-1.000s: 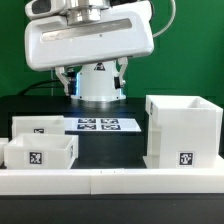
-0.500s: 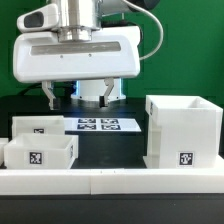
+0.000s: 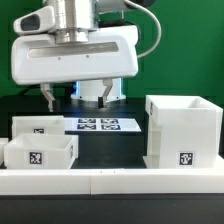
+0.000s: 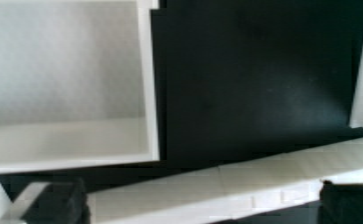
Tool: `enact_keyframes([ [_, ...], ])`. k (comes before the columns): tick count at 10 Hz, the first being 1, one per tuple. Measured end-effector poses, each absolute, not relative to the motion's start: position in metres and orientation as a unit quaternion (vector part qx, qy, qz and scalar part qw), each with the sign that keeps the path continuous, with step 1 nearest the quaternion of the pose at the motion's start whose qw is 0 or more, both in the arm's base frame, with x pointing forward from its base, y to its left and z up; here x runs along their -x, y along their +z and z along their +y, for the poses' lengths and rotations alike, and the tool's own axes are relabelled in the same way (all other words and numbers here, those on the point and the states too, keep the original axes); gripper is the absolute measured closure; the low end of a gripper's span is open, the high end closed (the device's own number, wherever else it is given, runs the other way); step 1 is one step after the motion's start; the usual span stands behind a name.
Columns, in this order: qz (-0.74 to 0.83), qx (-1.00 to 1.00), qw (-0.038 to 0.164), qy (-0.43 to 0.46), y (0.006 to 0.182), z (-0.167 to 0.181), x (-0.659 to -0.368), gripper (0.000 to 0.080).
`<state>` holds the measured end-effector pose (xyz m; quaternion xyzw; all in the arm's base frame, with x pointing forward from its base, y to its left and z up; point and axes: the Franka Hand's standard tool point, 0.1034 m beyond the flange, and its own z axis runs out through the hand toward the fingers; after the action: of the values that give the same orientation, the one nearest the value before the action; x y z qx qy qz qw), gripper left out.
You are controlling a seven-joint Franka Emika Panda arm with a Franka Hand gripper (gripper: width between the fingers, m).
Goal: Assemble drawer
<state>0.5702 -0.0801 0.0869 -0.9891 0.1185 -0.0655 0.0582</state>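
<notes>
The fingers (image 3: 47,97) are seen high above the black worktop (image 3: 115,148), and they are spread wide apart. Nothing is held between them. The drawer is seen as three loose pieces on the worktop, all lower than the fingers and touched by neither one. The tall shell (image 3: 183,128) is stood at the exterior view's right, with its open side up and a black-and-white tag (image 3: 185,157) on its near wall. The two trays are set at the exterior view's left, one just behind the other: the front tray (image 3: 40,153) and the back tray (image 3: 38,124). A tag is shown on each. One finger is seen above the back tray, well clear of it. The marker board (image 3: 100,125) is laid flat between the back tray and the shell. A low white rail (image 3: 120,182) is run along the near edge of the worktop, just in front of the front tray and the shell. In the wrist view, both fingers (image 4: 45,200) are seen far apart, with only the rail (image 4: 196,185) and the dark worktop (image 4: 249,90) between them. An open white drawer piece (image 4: 62,80) is seen from above, with nothing inside it. Which piece it is cannot be told. It is apart from both fingers.
</notes>
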Motion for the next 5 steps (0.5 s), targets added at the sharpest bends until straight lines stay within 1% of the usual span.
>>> enact_keyframes([
  [1,0.124,0.989,0.058,-0.059,0.0767,-0.0831,-0.5692,0.0151],
  [2,0.128,0.989,0.057,-0.054,0.0709,-0.0860,-0.5654,0.0151],
  [5,0.127,0.989,0.057,-0.054,0.0714,-0.0850,-0.5659,0.0151],
])
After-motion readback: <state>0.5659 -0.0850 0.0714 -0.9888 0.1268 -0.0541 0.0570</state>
